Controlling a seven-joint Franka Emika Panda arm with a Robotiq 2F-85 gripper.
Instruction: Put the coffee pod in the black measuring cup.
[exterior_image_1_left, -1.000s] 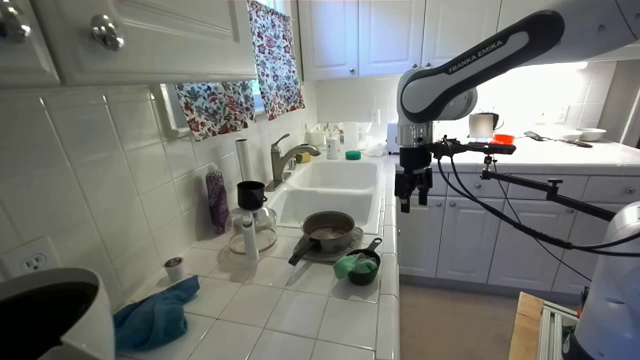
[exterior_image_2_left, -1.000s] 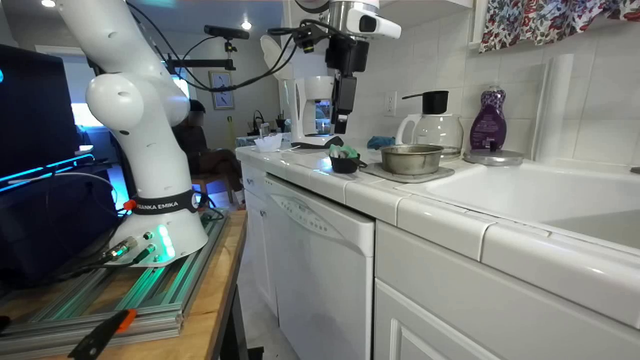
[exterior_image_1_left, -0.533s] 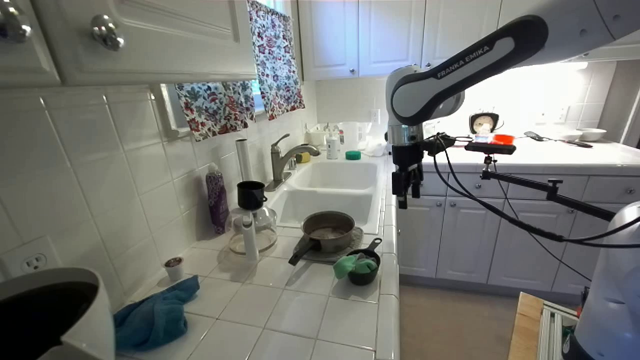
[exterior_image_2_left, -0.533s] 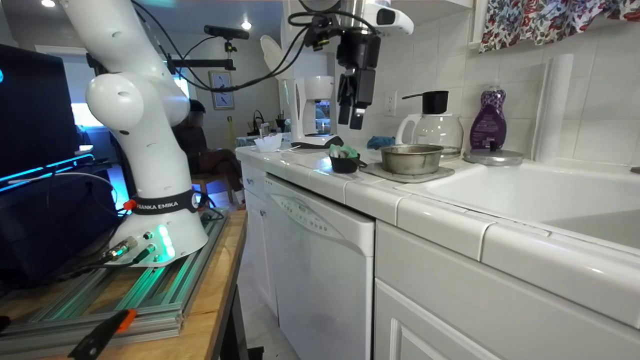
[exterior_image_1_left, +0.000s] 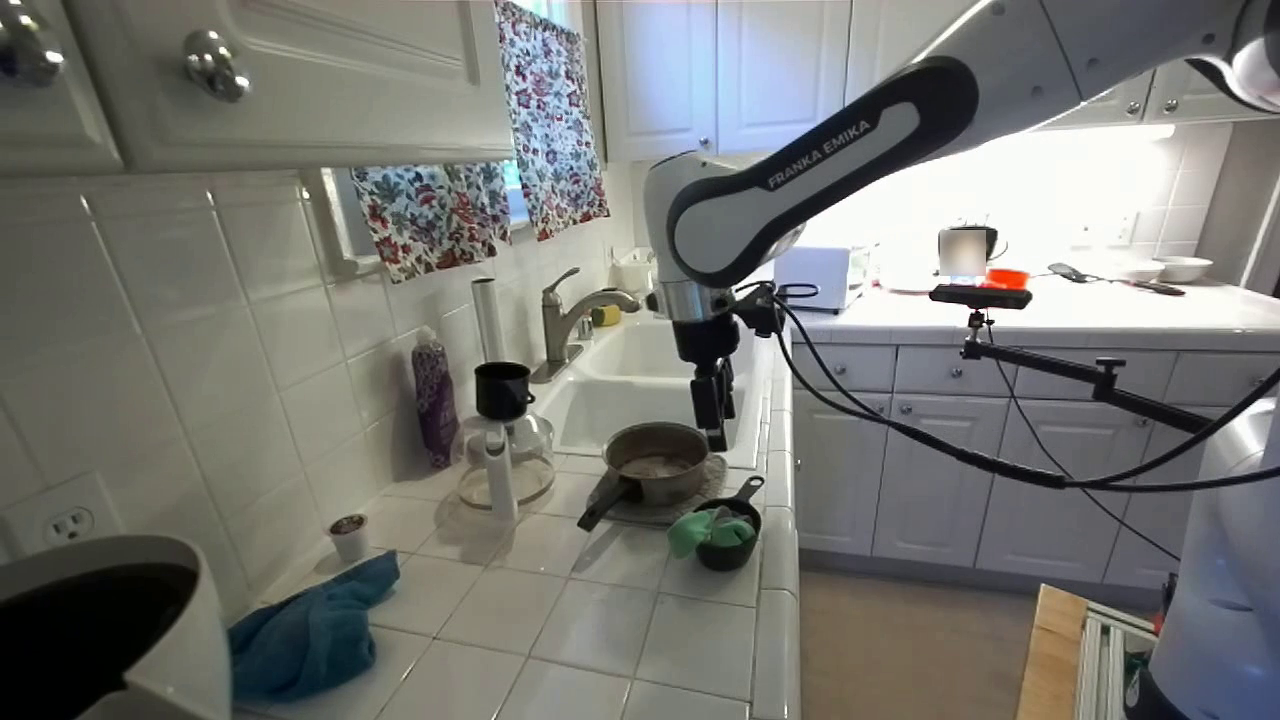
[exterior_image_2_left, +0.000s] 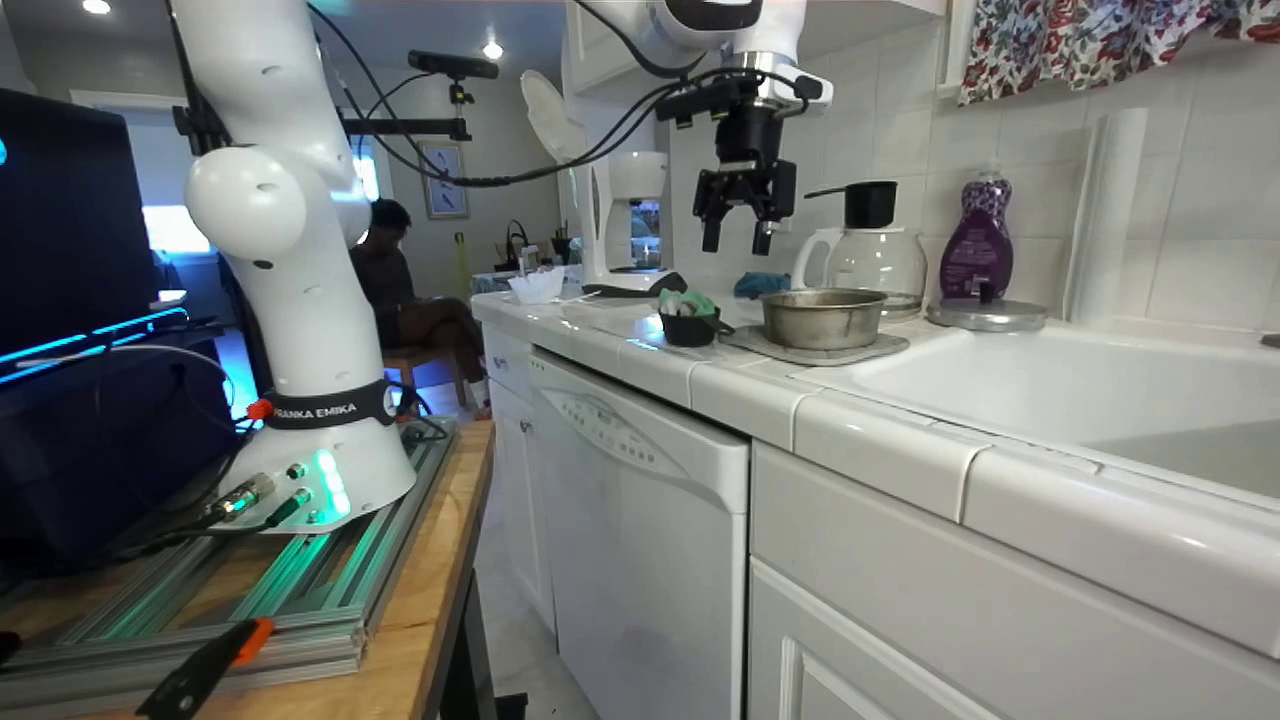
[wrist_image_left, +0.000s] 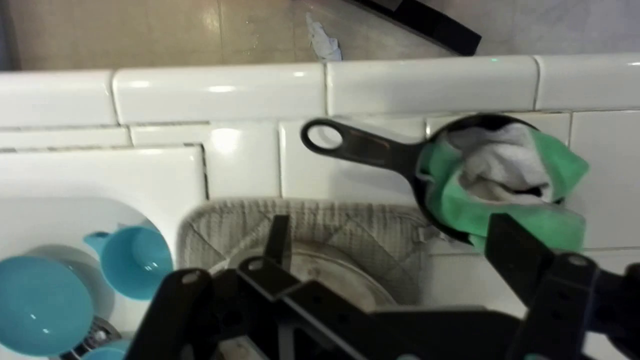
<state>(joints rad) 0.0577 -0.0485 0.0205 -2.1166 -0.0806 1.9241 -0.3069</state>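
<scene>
The coffee pod (exterior_image_1_left: 349, 540), a small white cup with a brown top, stands upright on the tiled counter by the wall, just behind a blue cloth. It does not show in the wrist view. Atop the glass carafe (exterior_image_1_left: 520, 455) sits the black measuring cup (exterior_image_1_left: 503, 390), seen in both exterior views, its handle sticking out to one side (exterior_image_2_left: 870, 205). High over the counter, near the grey pan, hangs my gripper (exterior_image_2_left: 737, 240), its fingers spread wide with nothing between them. From the wrist, the gripper (wrist_image_left: 390, 220) is above the quilted pad and the pan's rim.
Below the gripper lies a grey long-handled pan (exterior_image_1_left: 657, 465). Beside it, a small black skillet (wrist_image_left: 370, 147) holds a green cloth (wrist_image_left: 510, 195). Blue cups (wrist_image_left: 135, 262) lie in the sink. A blue cloth (exterior_image_1_left: 315, 630), purple bottle (exterior_image_1_left: 434, 400) and white coffee maker (exterior_image_2_left: 630, 220) stand around.
The arm has swung in from beyond the counter's edge to above the pan and sink edge. The gripper has turned, so both fingers now show apart. The objects on the counter have stayed put.
</scene>
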